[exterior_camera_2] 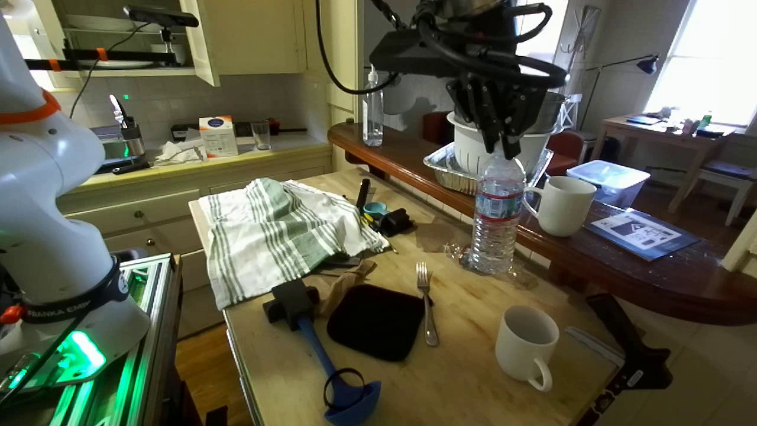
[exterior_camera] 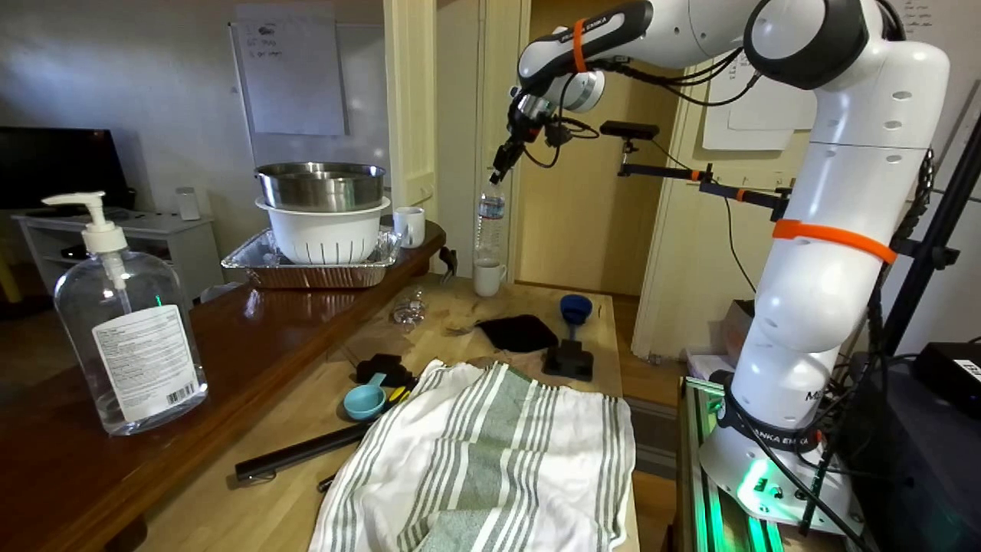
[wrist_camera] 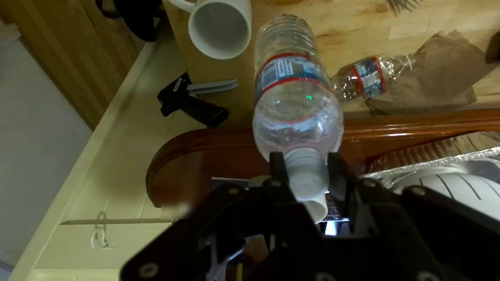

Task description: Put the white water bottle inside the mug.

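The water bottle is clear plastic with a blue-and-red label and white cap. It hangs upright in the air in both exterior views (exterior_camera: 490,226) (exterior_camera_2: 497,228) and fills the middle of the wrist view (wrist_camera: 299,93). My gripper (exterior_camera: 498,176) (exterior_camera_2: 501,151) (wrist_camera: 307,166) is shut on its cap from above. The white mug stands upright on the table in both exterior views (exterior_camera: 486,278) (exterior_camera_2: 523,346), its mouth open upward. In the wrist view the mug (wrist_camera: 220,31) is left of the bottle's base, apart from it. The bottle's bottom edge is hard to see.
A second white mug (exterior_camera: 410,226) (exterior_camera_2: 565,204) stands on the raised brown ledge (exterior_camera_2: 402,163) beside a foil tray (exterior_camera: 322,274) with colander and steel bowl. A clear bottle (wrist_camera: 369,76) lies on the table. A black-handled tool (exterior_camera_2: 636,361), fork (exterior_camera_2: 426,302) and black pad (exterior_camera_2: 378,322) lie around the mug.
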